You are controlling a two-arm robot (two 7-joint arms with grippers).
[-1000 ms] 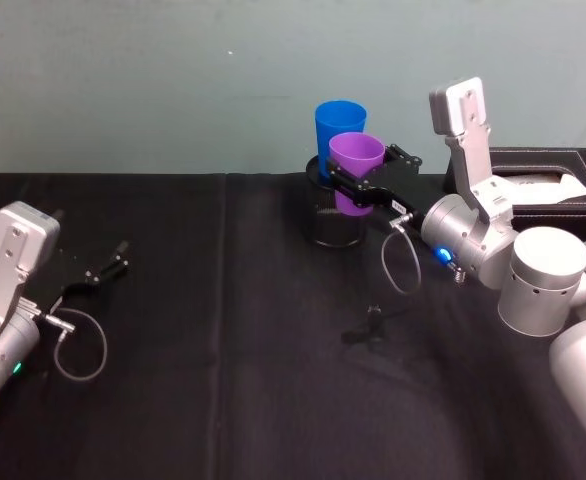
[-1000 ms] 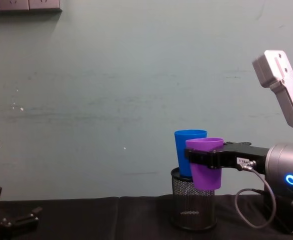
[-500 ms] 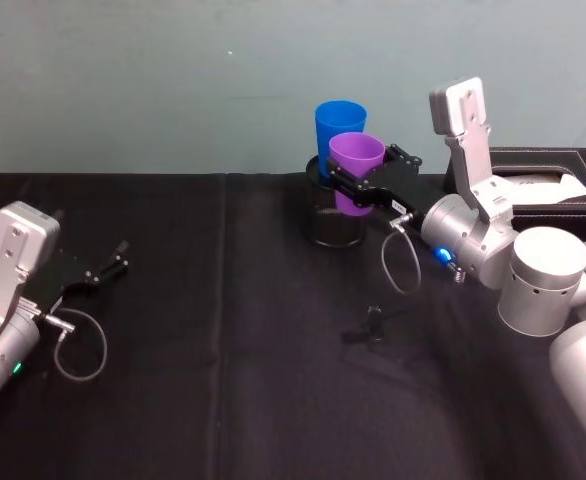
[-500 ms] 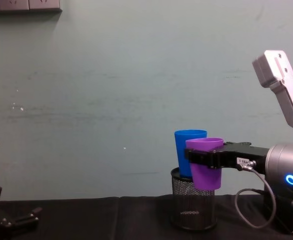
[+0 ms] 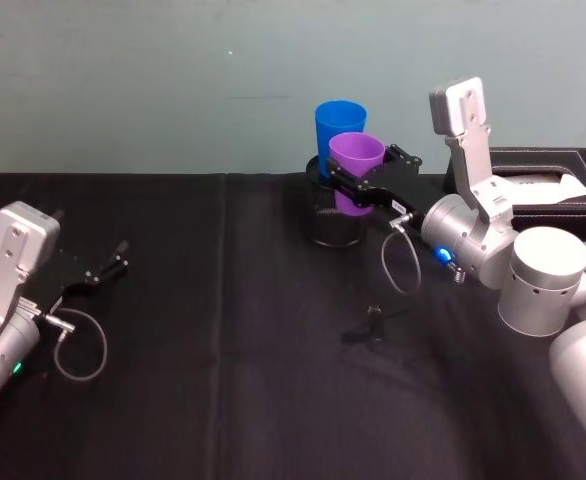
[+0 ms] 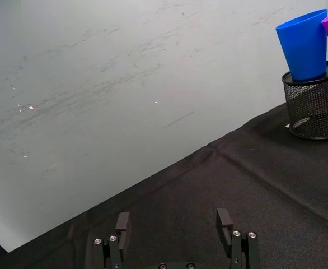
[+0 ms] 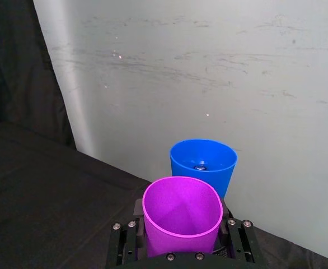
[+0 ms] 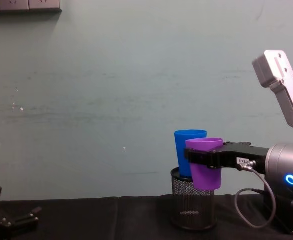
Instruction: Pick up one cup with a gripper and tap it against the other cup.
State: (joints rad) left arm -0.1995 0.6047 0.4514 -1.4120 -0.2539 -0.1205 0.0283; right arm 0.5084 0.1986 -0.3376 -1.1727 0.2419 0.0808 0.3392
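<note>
The purple cup (image 5: 356, 173) (image 8: 205, 162) (image 7: 181, 219) hangs upright in the air, and my right gripper (image 5: 351, 186) (image 8: 201, 159) is shut on its sides. Just behind it the blue cup (image 5: 339, 128) (image 8: 188, 150) (image 7: 202, 163) (image 6: 304, 43) stands in a black mesh pen holder (image 5: 332, 222) (image 8: 193, 209) (image 6: 315, 106). The purple cup's rim sits right against the blue cup's side; whether they touch I cannot tell. At the far left, low over the cloth, my left gripper (image 5: 108, 269) (image 8: 11, 222) (image 6: 172, 224) rests open, holding nothing.
A black cloth (image 5: 233, 380) covers the table, with a pale green wall (image 5: 173, 80) close behind. A black box (image 5: 558, 185) holding white paper sits at the back right. A small black bit (image 5: 373, 322) lies on the cloth in front of the holder.
</note>
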